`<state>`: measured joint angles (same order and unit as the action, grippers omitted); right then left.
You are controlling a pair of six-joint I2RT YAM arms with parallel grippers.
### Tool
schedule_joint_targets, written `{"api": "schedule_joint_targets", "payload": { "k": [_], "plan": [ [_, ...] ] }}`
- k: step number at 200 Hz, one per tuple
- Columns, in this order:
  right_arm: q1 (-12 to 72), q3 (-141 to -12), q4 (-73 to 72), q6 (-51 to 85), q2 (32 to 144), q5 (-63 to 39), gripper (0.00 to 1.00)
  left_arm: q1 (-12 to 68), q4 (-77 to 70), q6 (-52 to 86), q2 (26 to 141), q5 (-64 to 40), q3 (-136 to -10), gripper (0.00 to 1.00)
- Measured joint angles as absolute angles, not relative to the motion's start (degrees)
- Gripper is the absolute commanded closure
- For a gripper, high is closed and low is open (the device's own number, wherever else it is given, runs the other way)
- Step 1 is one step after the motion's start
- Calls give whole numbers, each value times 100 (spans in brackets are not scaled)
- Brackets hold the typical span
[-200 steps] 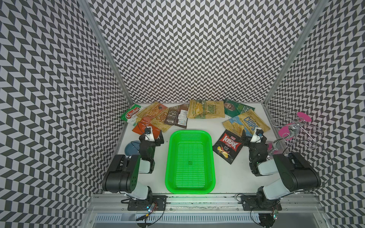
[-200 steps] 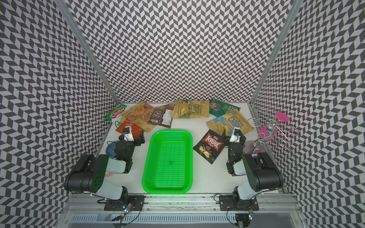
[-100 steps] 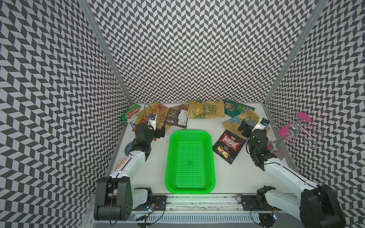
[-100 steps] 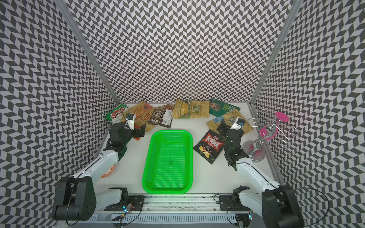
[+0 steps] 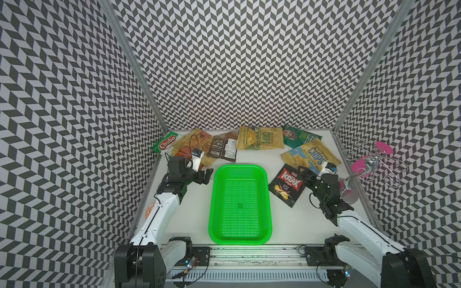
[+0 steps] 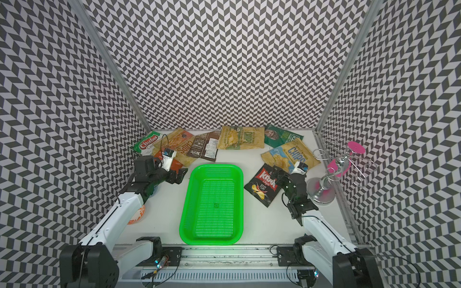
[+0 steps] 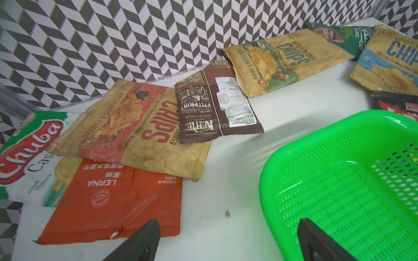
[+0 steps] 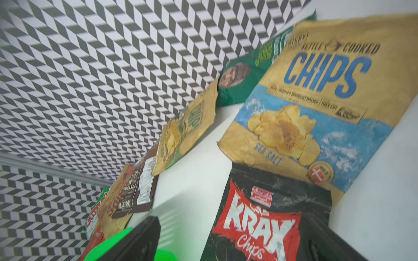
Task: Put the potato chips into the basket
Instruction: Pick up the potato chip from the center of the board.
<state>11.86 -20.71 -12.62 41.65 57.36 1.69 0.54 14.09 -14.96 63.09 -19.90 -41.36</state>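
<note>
Potato chips [image 5: 259,141] lie as flat, crinkled bags on the white table [image 5: 262,158]. All of them are outside the bright green mesh basket [image 5: 239,207], which sits between the two grippers.

The right gripper [image 5: 302,175] has its jaws wide apart and holds nothing. Directly ahead of it and lower lies the black bag [image 8: 260,226], lettered "KRAX Chips" in white on a red splash. In the right wrist view the bag shows between the fingers [image 8: 140,239]; whether they touch it cannot be told. Just beyond, meeting the black bag's far edge, is a tan bag [image 8: 316,101] reading "KETTLE COOKED CHIPS" in blue and "SEA SALT", with a heap of chips pictured on a blue band. Farther on is a dark green bag [image 8: 244,85] with a portrait on it.

The left gripper [image 5: 205,176] is spread open too, with nothing in it, beside the basket's far corner. On its side away from the basket, just beside one finger, lies an orange bag [image 7: 117,203] printed "LERNA" and "CASSAVA CHIPS". Ahead of the gripper, a tan bag with red "CHIPS" [image 7: 135,126] overlaps the orange bag and a white-and-green "Chuba" bag [image 7: 29,153]. A brown bag [image 7: 210,113] marked "KETTLE BRAND POTATO CHIPS", with a white label, rests on the red-lettered bag's edge. Farther still is a tan bag with green "CHIPS" [image 7: 282,63].
</note>
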Motion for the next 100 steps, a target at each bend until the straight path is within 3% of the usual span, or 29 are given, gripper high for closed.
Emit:
{"api": "schedule_joint_targets", "payload": {
  "k": [75,100],
  "plan": [
    [1170,-2316,-237,3933,7116,-666,26,32,1997,-1651,6329,-2108,-4187,1],
    [1170,-2366,-239,3889,7378,-720,27,32,2241,-1684,6353,-2255,-4484,1]
  ]
}}
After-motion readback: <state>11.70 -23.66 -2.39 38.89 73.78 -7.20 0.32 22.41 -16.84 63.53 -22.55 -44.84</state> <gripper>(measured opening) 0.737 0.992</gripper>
